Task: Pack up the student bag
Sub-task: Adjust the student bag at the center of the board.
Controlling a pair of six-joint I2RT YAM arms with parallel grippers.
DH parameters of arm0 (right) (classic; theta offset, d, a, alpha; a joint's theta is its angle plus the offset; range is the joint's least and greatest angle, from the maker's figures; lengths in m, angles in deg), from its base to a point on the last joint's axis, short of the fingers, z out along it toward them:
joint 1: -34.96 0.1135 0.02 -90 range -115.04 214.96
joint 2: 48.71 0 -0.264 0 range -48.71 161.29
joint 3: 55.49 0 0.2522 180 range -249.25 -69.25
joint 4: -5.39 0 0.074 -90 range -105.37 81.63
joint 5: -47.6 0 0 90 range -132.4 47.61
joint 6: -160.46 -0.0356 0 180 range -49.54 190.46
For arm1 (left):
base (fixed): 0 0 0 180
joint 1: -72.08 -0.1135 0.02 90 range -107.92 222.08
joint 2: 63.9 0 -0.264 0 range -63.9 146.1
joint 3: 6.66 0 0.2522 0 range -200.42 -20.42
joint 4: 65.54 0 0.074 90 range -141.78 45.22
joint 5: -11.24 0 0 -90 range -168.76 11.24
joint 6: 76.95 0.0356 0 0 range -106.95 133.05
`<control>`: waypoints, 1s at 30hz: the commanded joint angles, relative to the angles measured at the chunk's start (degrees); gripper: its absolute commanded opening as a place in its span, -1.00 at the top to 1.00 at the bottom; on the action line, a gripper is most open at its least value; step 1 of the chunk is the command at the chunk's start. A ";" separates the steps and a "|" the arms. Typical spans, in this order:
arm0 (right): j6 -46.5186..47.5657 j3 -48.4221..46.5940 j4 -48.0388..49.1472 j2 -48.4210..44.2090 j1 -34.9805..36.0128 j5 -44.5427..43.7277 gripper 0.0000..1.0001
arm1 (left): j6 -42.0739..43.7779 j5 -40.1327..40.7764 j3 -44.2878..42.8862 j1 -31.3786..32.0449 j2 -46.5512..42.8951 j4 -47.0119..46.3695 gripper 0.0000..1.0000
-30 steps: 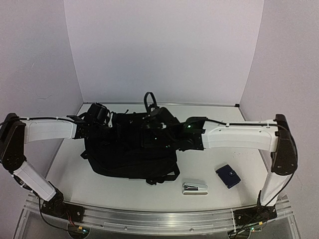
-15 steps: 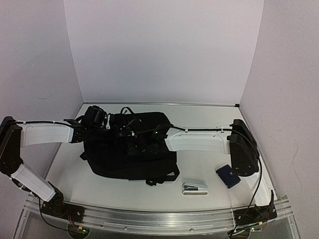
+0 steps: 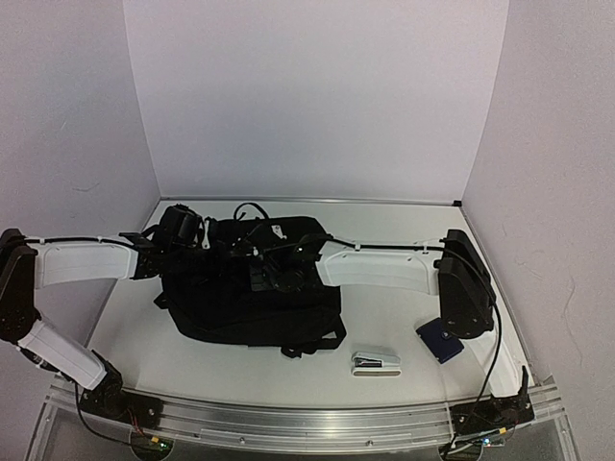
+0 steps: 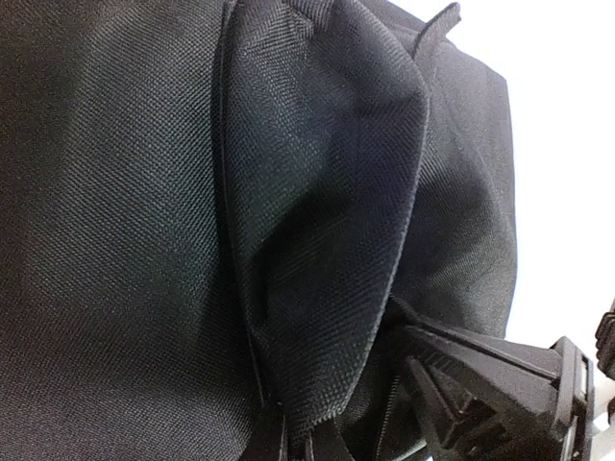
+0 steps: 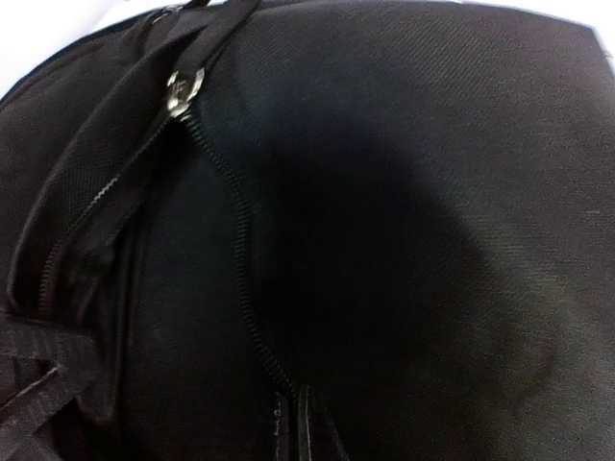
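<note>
**Item 1: student bag (image 3: 240, 303).** Black woven fabric, lying flat on the white table (image 3: 404, 303) at centre frame in the top view. Its broader span runs left to right. Strap loops (image 3: 312, 344) trail from its lower right corner toward the bottom of the frame. We cannot tell which end is the top.

**Markings.** The metal zipper pull (image 5: 180, 86), upper left of the right wrist view, bears a stamped mark too small for us to read. The zipper (image 5: 235, 240) runs from it down to the lower centre.

**Item 2: left gripper (image 4: 296, 444).** It is cut off at the bottom edge of its view, jaws clamped on a raised fold of the bag's fabric. A black plastic part (image 4: 500, 394) at lower right is cropped, and we cannot identify it.

**Item 3: right gripper (image 5: 296, 427).** Only the fingertips show, at bottom centre, drawn together against the fabric by the zipper. We cannot tell whether they pinch anything.

**Item 4: grey stapler (image 3: 375, 361).** It lies lower right of the bag, apart from it.

**Item 5: dark blue flat object (image 3: 444, 344).** It lies right of the stapler, partly covered by the right arm (image 3: 384, 271). Its kind is unclear.

**Hidden.** In the top view both grippers merge with the black bag.
</note>
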 commanded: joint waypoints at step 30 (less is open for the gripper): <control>-6.66 19.00 -3.17 -27.01 -4.65 -20.35 1.00 | -11.13 6.70 1.17 -5.82 -1.88 4.14 1.00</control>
